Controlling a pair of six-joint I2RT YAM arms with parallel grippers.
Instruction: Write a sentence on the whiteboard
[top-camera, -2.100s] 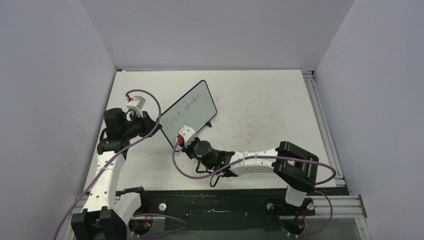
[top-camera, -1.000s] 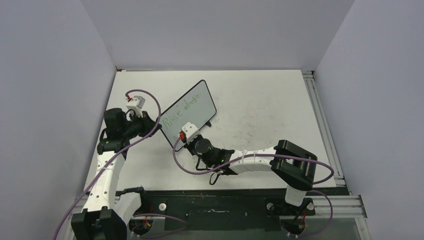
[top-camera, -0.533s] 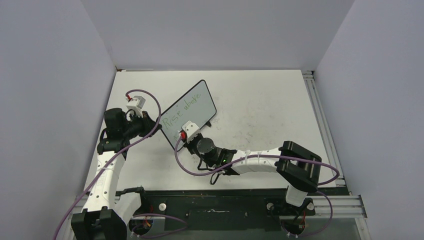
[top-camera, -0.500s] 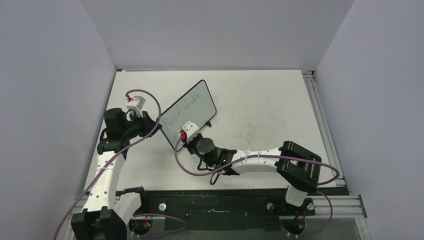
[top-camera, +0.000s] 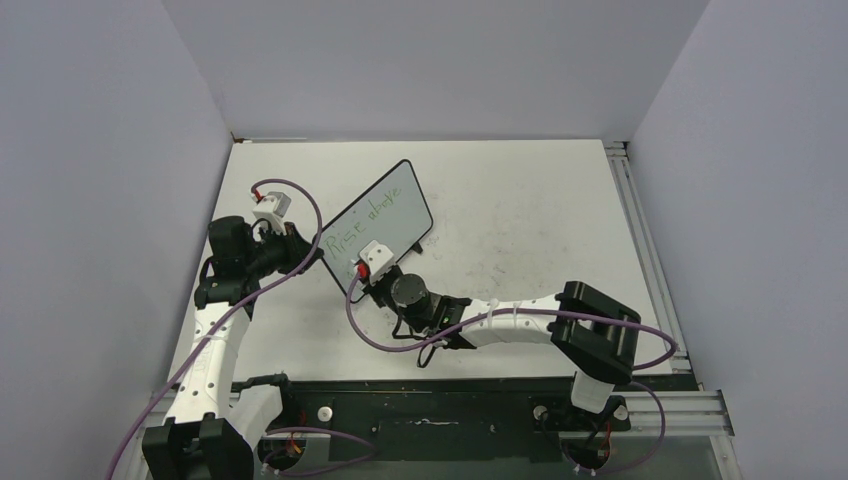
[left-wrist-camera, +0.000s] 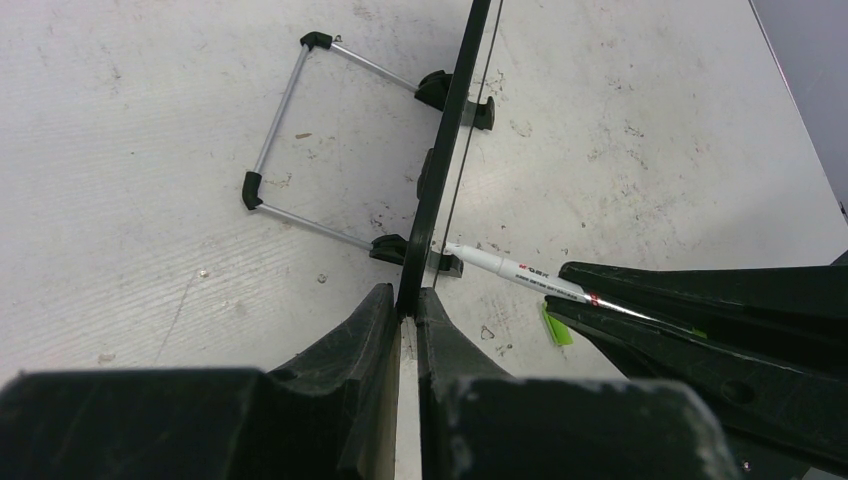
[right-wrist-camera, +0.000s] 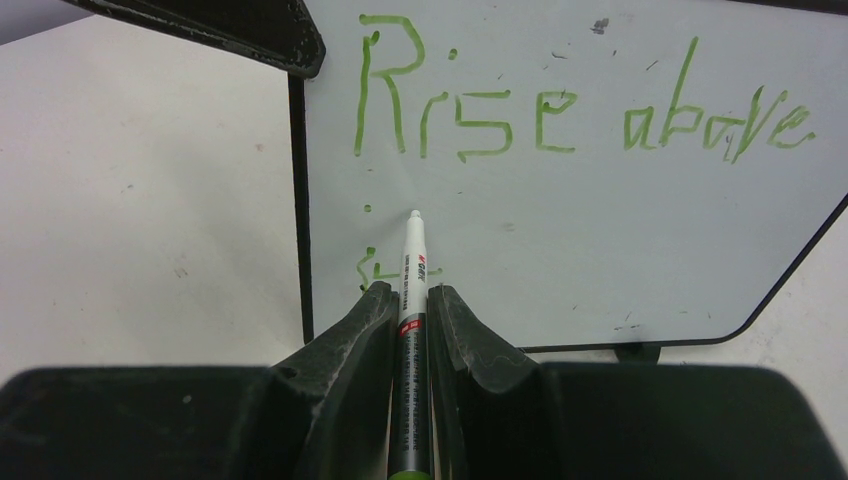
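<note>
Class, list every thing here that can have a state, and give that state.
whiteboard: standing on its feet, one edge clamped.
sentence: "Rise above" written in green; second line barely begun.
marker: uncapped, tip at the board.
left gripper: shut on whiteboard.
right gripper: shut on marker.
wire stand: folded out behind the board.

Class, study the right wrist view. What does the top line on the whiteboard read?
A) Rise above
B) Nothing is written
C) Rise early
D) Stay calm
A: the green lettering on the whiteboard spells "Rise above", just above the tip of the marker held in the right gripper.
</note>
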